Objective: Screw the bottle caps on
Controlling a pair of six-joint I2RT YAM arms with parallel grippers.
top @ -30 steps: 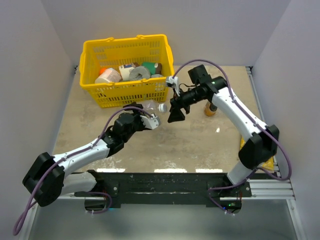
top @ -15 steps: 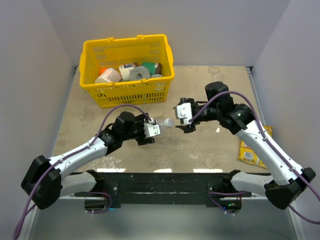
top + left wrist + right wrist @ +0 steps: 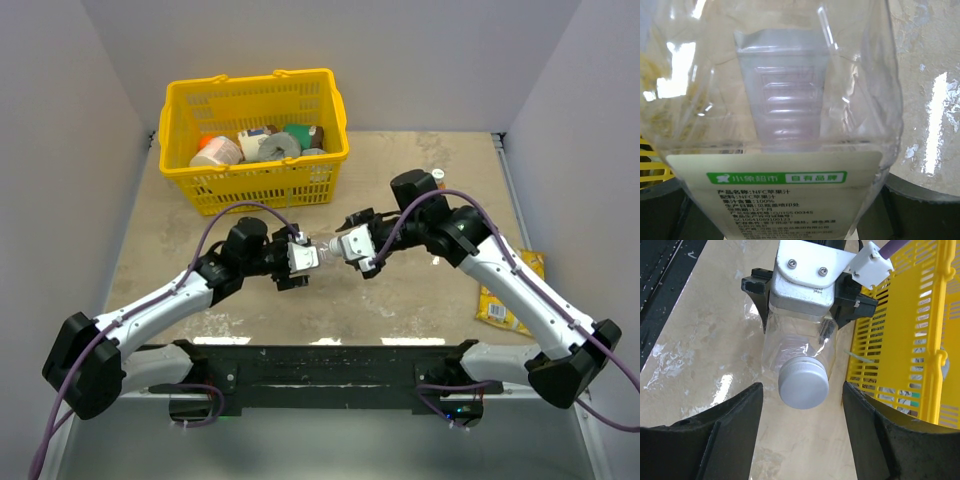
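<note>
Brought the right fingers (image 3: 722,440) leftward since half a second before, spread open either side of the small round white plastic cap (image 3: 803,383), not touching it. Held the clear colourless ribbed plastic bottle (image 3: 790,347) sideways above the beige worktop (image 3: 400,290) in the left fingers (image 3: 757,290), clamped on its body, cap on its neck.

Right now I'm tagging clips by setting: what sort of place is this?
Likely a robot lab test cell: plain grey walls enclose a beige stone-look tabletop, two white robot arms are bolted to its near edge, and a yellow plastic basket holds grocery props.
</note>
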